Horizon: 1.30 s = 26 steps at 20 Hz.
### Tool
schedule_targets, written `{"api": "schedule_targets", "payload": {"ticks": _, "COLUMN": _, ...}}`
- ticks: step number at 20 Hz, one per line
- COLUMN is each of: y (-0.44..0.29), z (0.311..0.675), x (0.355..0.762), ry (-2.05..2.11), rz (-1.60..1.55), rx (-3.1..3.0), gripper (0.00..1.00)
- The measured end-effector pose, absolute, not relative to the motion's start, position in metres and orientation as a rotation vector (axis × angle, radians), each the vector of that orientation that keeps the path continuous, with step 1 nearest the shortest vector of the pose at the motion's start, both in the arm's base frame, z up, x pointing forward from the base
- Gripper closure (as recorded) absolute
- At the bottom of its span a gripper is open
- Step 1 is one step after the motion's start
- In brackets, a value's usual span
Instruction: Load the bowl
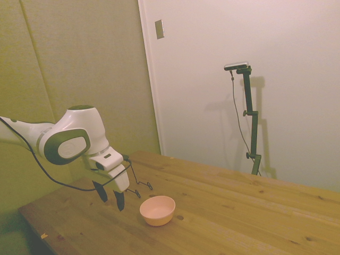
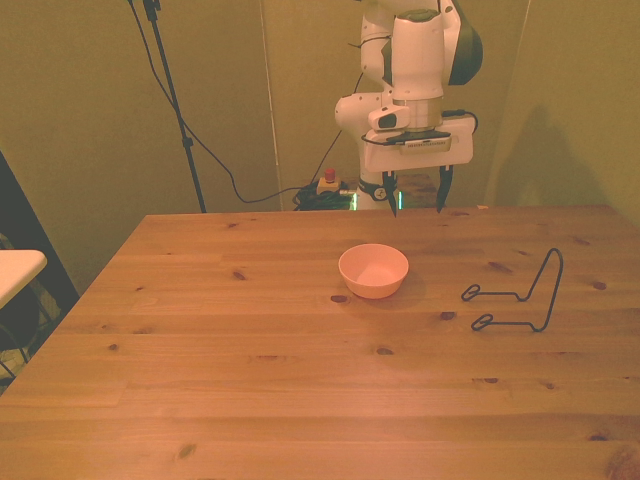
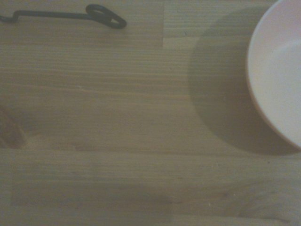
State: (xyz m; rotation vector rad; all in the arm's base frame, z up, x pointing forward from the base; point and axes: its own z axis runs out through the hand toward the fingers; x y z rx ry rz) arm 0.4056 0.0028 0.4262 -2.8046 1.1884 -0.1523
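Note:
The pale pink-peach bowl (image 1: 157,210) (image 2: 373,270) (image 3: 277,70) stands upright and empty on the wooden table (image 2: 250,380). My gripper (image 1: 109,196) (image 2: 416,192) hangs in the air above the table, behind the bowl in the front view and left of it in the side view. Its dark fingers point down, spread apart, with nothing between them. It touches neither the bowl nor the table. The wrist view catches one edge of the bowl and its shadow on the wood.
A thin black wire rack (image 2: 520,298) (image 1: 139,186) (image 3: 70,16) stands on the table at the front view's right of the bowl. A white surface corner (image 2: 15,270) shows beyond the table at the front view's left edge.

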Motion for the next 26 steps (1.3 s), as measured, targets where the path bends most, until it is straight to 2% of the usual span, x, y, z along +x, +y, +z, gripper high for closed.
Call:
{"api": "schedule_targets", "payload": {"ticks": 6, "y": 0.005, "z": 0.433, "x": 0.417, "ry": 1.245, "rz": -0.271, "rx": -2.790, "gripper": 0.00}}
{"api": "schedule_targets", "payload": {"ticks": 11, "y": -0.013, "z": 0.436, "x": 0.452, "ry": 1.360, "rz": -0.361, "rx": -2.754, "gripper": 0.00}}
{"api": "schedule_targets", "payload": {"ticks": 15, "y": -0.020, "z": 0.420, "x": 0.484, "ry": 1.418, "rz": -0.375, "rx": -2.746, "gripper": 0.00}}
{"api": "schedule_targets", "payload": {"ticks": 19, "y": -0.026, "z": 0.390, "x": 0.506, "ry": 1.462, "rz": -0.346, "rx": -2.746, "gripper": 0.00}}
{"api": "schedule_targets", "payload": {"ticks": 20, "y": -0.026, "z": 0.382, "x": 0.510, "ry": 1.467, "rz": -0.336, "rx": -2.749, "gripper": 1.00}}
{"api": "schedule_targets", "payload": {"ticks": 26, "y": -0.028, "z": 0.361, "x": 0.522, "ry": 1.484, "rz": -0.290, "rx": -2.753, "gripper": 1.00}}
